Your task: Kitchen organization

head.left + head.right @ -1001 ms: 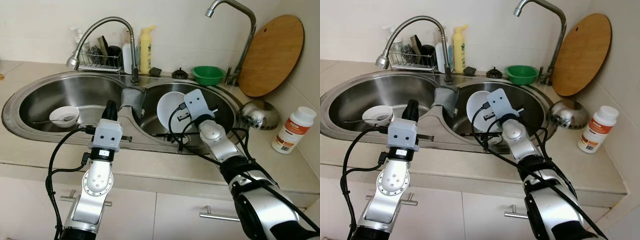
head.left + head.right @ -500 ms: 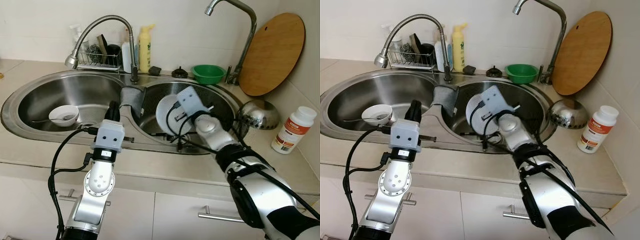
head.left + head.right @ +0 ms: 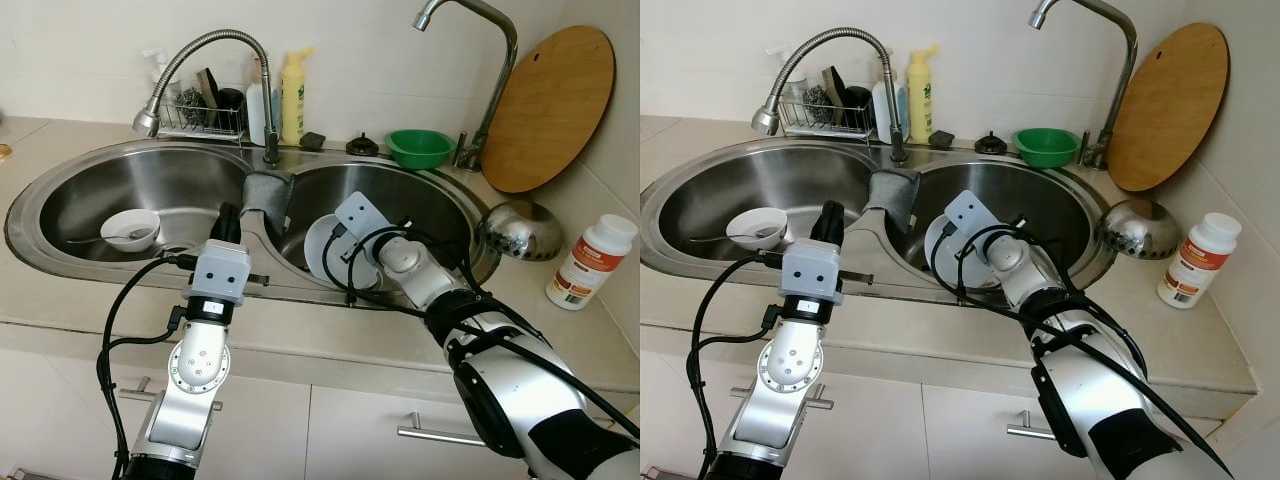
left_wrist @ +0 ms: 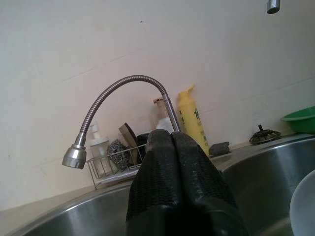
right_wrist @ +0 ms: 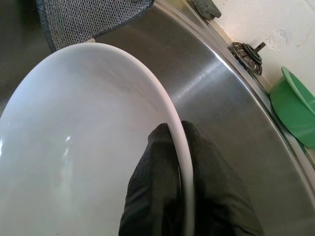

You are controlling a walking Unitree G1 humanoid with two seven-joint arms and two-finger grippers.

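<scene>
A large white bowl [image 3: 318,252] stands tilted on edge low in the right basin [image 3: 430,205] of a steel double sink. My right gripper [image 5: 172,130] is shut on the large white bowl [image 5: 74,137], one finger on each side of its rim. A small white bowl [image 3: 130,229] with a spoon in it lies in the left basin [image 3: 150,190]. My left gripper [image 3: 228,215] hovers over the sink's front rim near the divider, shut with nothing held; its fingers [image 4: 170,167] press together.
A grey cloth [image 3: 265,192] drapes over the divider. Behind the sink stand a wire rack [image 3: 200,118], a yellow bottle [image 3: 292,98] and a green bowl [image 3: 419,148]. On the right counter are a round wooden board [image 3: 545,95], an upturned steel bowl [image 3: 520,230] and a pill bottle [image 3: 590,262].
My right gripper has carried the large white bowl lower and toward the near-left side of the right basin. The left arm has stayed put.
</scene>
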